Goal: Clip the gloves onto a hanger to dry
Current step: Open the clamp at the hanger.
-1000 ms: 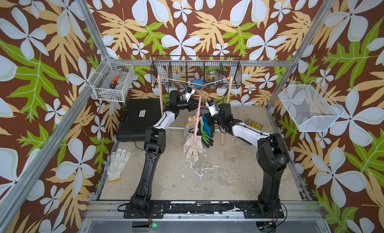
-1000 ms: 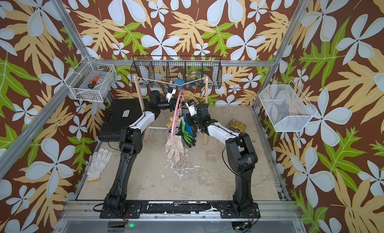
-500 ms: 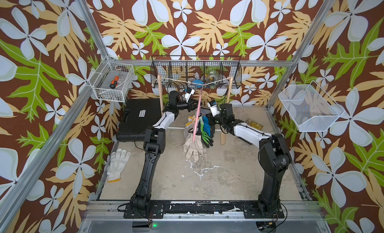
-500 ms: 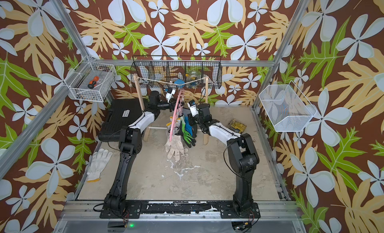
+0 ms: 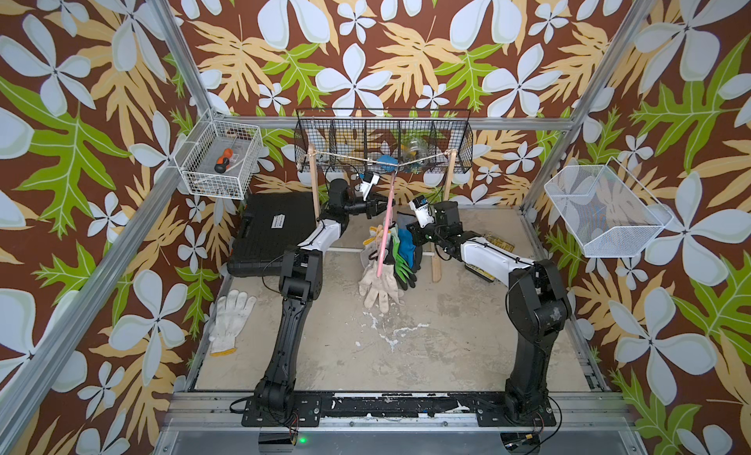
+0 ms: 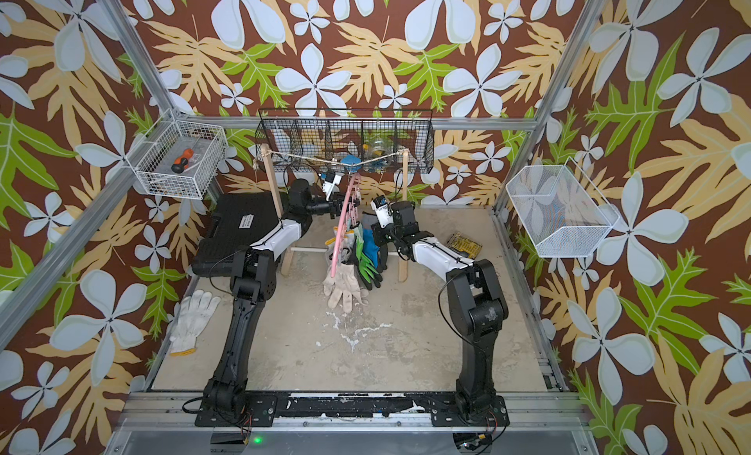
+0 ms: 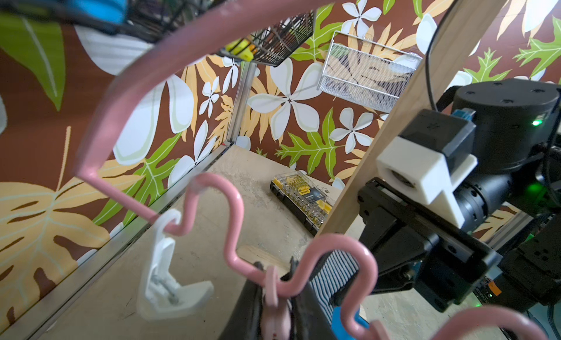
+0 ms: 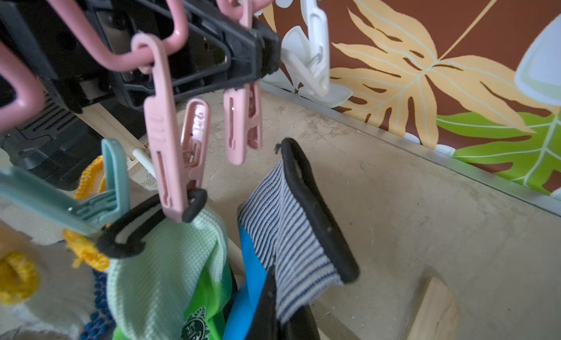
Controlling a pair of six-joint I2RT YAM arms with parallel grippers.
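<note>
Two unclipped, other gloves (image 5: pixel 382 286) hung on pink arched plastic hanger (image 5: pixel 385 233) | squeezes pink clip (image 8: pixel 243 126) with left claw (image 5: pixel 380 208) | pinches blue striped-cuff glove (image 8: pixel 282 220) in right claw (image 5: pixel 413 235) | leaves white knit glove (image 5: pixel 229 314) on bench (image 5: pixel 447 343)

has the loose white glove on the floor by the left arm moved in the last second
No. The white glove lies where it was, against the left edge of the floor, just in front of the black case.
</note>
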